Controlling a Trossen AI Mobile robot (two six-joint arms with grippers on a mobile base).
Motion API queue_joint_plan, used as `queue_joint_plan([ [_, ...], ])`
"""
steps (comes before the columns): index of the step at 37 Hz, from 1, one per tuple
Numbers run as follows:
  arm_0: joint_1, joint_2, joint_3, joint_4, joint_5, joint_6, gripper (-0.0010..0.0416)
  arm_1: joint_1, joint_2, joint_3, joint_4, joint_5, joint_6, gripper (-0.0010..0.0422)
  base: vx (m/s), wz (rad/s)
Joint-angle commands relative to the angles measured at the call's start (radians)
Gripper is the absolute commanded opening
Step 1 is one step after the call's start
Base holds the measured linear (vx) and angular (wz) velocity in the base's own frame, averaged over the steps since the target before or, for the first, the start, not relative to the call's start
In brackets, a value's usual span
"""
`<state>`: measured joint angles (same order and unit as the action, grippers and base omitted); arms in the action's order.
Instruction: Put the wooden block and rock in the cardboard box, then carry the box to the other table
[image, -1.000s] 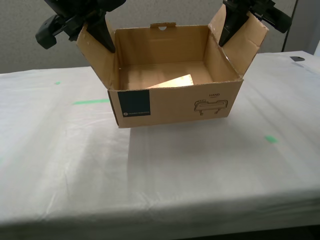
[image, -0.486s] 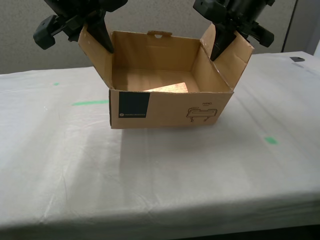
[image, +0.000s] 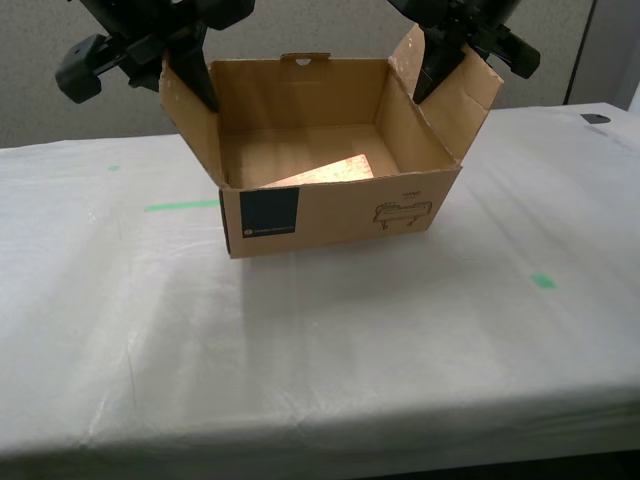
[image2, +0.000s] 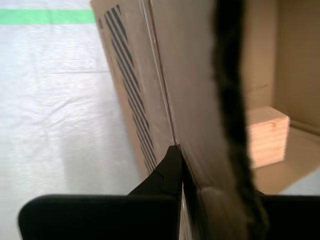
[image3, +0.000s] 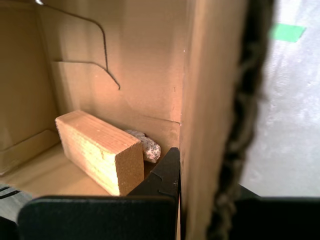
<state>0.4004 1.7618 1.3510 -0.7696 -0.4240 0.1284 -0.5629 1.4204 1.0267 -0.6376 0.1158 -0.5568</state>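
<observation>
Both my jaws are pinching the brown corrugated cardboard box (image: 335, 205) by its thin, bendy side flaps, block-heavy inside.

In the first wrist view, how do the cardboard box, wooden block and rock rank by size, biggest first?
1. Cardboard box, which fills most of the view.
2. Wooden block.
3. Rock, partly hidden behind the block, yet clearly the smallest.

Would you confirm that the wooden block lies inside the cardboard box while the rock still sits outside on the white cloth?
Not quite: the rock is inside the cardboard box too, lying right beside the wooden block, as the first wrist view shows.
</observation>
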Motion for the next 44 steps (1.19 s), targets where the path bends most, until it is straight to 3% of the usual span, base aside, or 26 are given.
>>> queue_joint_plan([
  [1, 0.005, 0.000, 0.002, 0.005, -0.024, 0.001, -0.0001, -0.001, -0.002, 0.000, -0.023, -0.035, -0.005, -0.0001, 0.000, 0.000],
  [7, 0.006, 0.000, 0.002, 0.008, -0.024, 0.004, -0.0001, 0.000, -0.021, -0.044, 0.022, -0.057, -0.031, -0.0001, 0.000, 0.000],
  [12, 0.006, 0.000, 0.002, 0.018, -0.024, 0.008, -0.0001, 0.008, -0.058, -0.137, 0.133, -0.042, -0.051, -0.0001, 0.000, 0.000],
  [14, 0.006, 0.000, 0.002, 0.032, -0.024, 0.015, -0.0001, 0.023, -0.060, -0.159, 0.165, -0.014, -0.052, -0.0001, 0.000, 0.000],
  [17, 0.007, 0.000, 0.002, 0.060, -0.024, 0.036, -0.0001, 0.060, -0.046, -0.159, 0.185, 0.027, -0.034, -0.0001, 0.000, 0.000],
  [23, 0.007, 0.000, 0.004, 0.098, -0.024, 0.058, -0.0001, 0.152, -0.011, -0.123, 0.210, 0.032, 0.031, -0.0001, 0.000, 0.000],
  [26, 0.007, 0.000, 0.010, 0.099, -0.024, 0.068, -0.0001, 0.183, 0.011, -0.098, 0.211, 0.063, 0.057, -0.0001, 0.000, 0.000],
  [33, 0.007, 0.000, 0.010, 0.145, -0.024, 0.116, -0.0001, 0.186, 0.105, -0.016, 0.211, 0.113, 0.092, -0.0001, 0.000, 0.000],
  [44, 0.007, 0.132, 0.104, 0.154, -0.024, 0.130, -0.0001, 0.184, 0.148, 0.014, 0.211, 0.110, 0.095, -0.0001, 0.000, 0.000],
])
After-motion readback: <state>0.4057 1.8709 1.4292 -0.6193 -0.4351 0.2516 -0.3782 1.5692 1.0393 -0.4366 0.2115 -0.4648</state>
